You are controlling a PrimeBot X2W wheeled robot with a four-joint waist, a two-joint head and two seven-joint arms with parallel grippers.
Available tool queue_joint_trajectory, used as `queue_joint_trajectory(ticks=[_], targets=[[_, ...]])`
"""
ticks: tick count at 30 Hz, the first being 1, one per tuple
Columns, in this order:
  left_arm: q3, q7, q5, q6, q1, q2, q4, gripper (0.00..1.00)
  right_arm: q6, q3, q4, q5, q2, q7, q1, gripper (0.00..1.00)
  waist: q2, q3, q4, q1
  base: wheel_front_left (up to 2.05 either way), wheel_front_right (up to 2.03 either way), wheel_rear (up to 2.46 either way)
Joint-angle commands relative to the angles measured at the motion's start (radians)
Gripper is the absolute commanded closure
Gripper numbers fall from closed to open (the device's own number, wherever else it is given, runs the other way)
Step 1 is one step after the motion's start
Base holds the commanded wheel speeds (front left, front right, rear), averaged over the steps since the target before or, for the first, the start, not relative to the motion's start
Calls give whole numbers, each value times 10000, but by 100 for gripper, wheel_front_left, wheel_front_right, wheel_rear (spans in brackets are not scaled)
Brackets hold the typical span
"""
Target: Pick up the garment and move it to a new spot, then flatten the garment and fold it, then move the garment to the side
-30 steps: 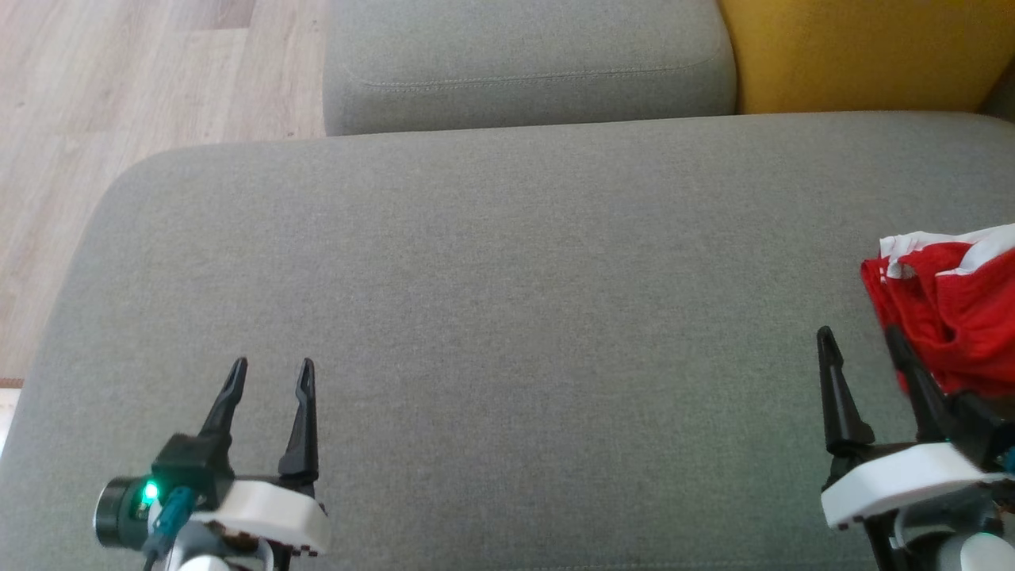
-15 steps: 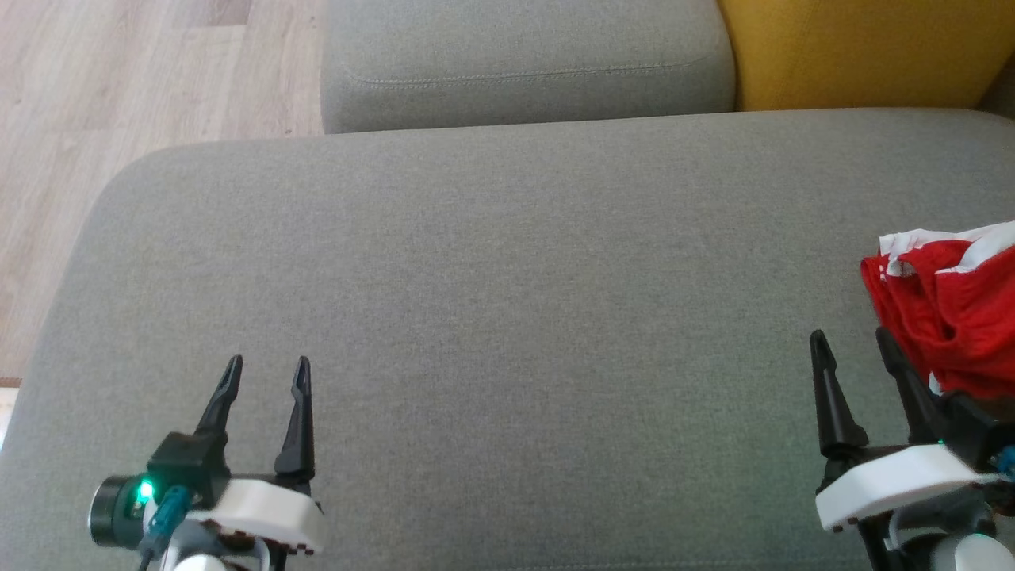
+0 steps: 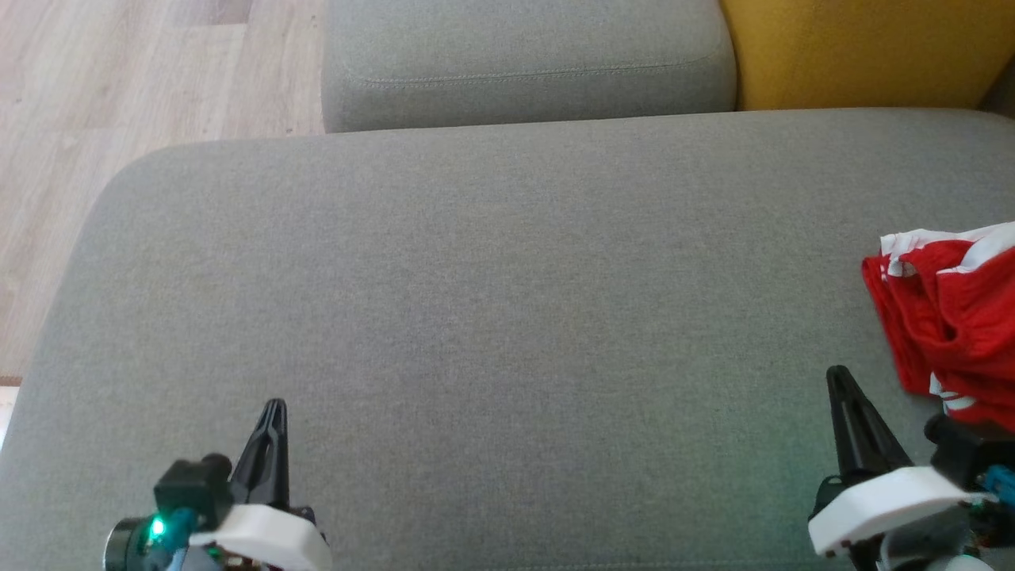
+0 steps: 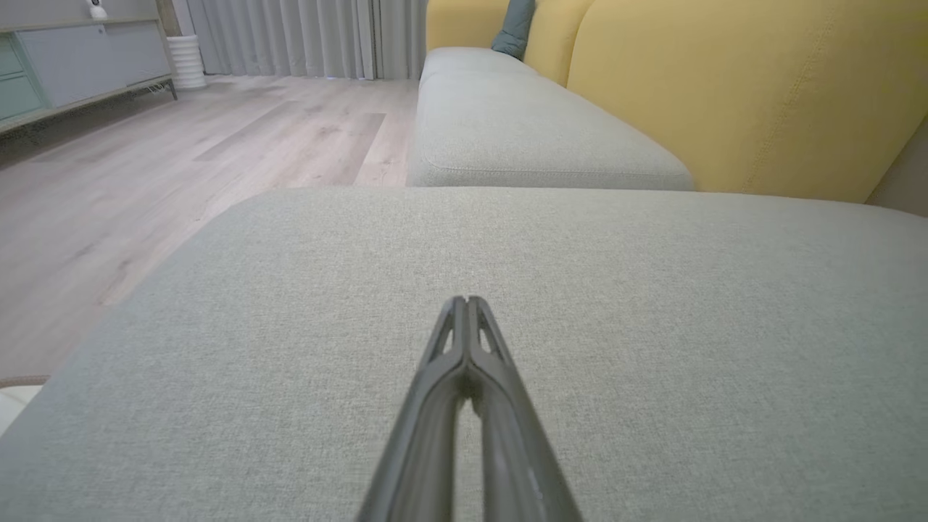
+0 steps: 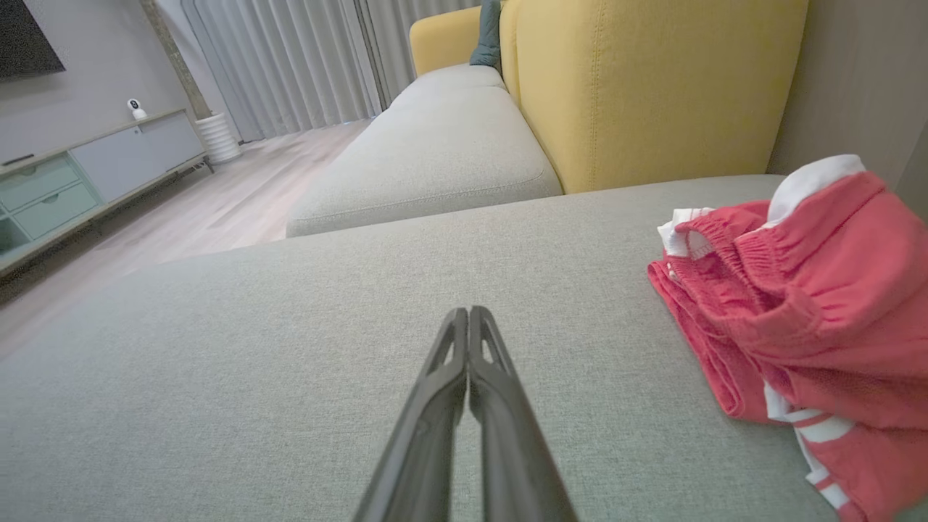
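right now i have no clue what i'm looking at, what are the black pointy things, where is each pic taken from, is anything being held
It is a two-armed robot at a grey sofa seat. One picture looks down from a camera on its head. The other two come from cameras on its wrists, each looking along that gripper's two fingers. The black points are the left gripper and the right gripper, both shut and holding nothing. On the seat, at the robot's right, lies a crumpled red and white garment. Beyond the seat are a yellow backrest and a wooden floor.
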Motion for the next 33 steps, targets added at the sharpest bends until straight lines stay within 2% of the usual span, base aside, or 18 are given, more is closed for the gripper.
queue_joint_trajectory(ticks=[1,33], targets=[[139,54,-291,-62,-413,90,-305,100,-1,-23,-258,327,-32,-31,-348,100,0,3,-2,0,0,0,0],[888,752,-4039,-800,-897,-153,110,100,-3,-48,522,4155,-148,-69,-949,100,0,56,-33,0,0,0,0]])
